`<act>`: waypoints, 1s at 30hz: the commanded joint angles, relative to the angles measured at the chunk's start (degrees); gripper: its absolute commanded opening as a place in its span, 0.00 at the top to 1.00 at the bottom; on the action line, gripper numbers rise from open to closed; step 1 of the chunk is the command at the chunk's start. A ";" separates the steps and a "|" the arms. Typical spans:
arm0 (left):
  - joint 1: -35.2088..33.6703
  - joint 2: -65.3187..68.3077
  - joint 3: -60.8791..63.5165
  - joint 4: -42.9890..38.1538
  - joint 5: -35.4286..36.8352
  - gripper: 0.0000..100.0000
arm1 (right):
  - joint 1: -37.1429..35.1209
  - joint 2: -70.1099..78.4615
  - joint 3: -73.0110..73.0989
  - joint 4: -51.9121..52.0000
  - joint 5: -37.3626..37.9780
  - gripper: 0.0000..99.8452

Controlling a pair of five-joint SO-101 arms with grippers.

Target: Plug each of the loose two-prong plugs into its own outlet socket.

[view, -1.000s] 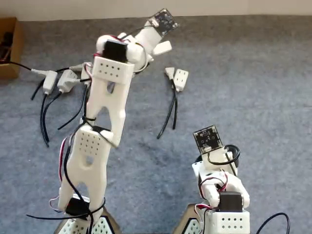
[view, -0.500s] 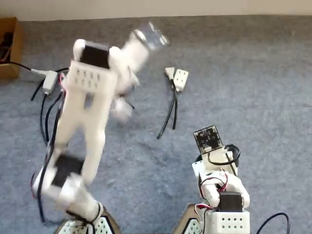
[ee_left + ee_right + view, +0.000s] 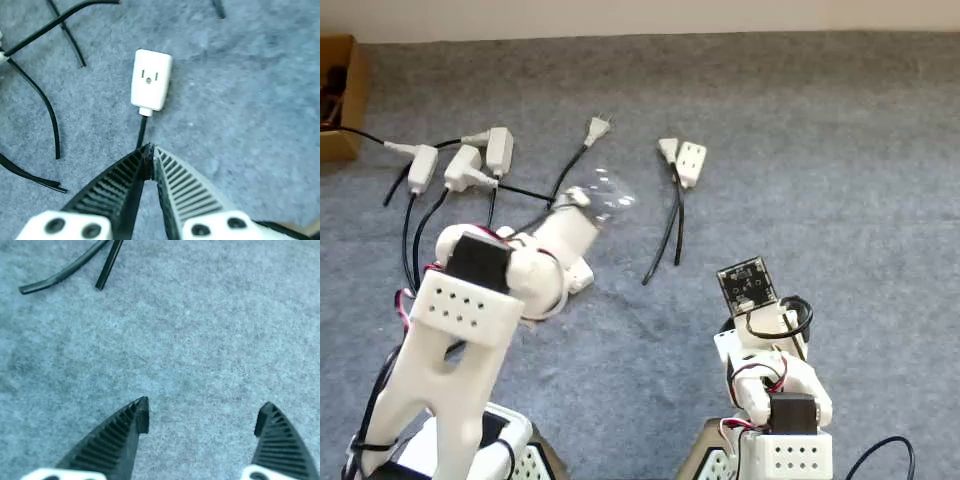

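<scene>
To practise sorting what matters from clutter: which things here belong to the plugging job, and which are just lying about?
Belong to the job:
loose plug
white socket
black cable

Just lying about:
brown box

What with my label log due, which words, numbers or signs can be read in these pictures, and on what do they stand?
No word, number or sign can be read.
Outlet socket: its white face bears only slots, no print.
Camera board on the right arm: its marks are too small to read.
</scene>
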 commanded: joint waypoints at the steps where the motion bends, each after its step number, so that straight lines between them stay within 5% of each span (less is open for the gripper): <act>1: -5.67 3.65 10.15 -18.20 -2.37 0.91 | -0.75 -1.10 6.46 -1.01 0.70 0.67; 4: -6.11 8.75 13.67 -26.20 -4.75 0.84 | -0.75 -1.10 6.46 -1.01 0.70 0.67; 22: -0.84 26.68 14.11 -39.65 -5.63 0.84 | -1.98 -1.10 6.46 -0.92 0.70 0.67; 30: -8.75 41.19 -1.71 -38.68 -6.77 0.84 | -1.98 -1.10 6.46 -0.92 0.70 0.67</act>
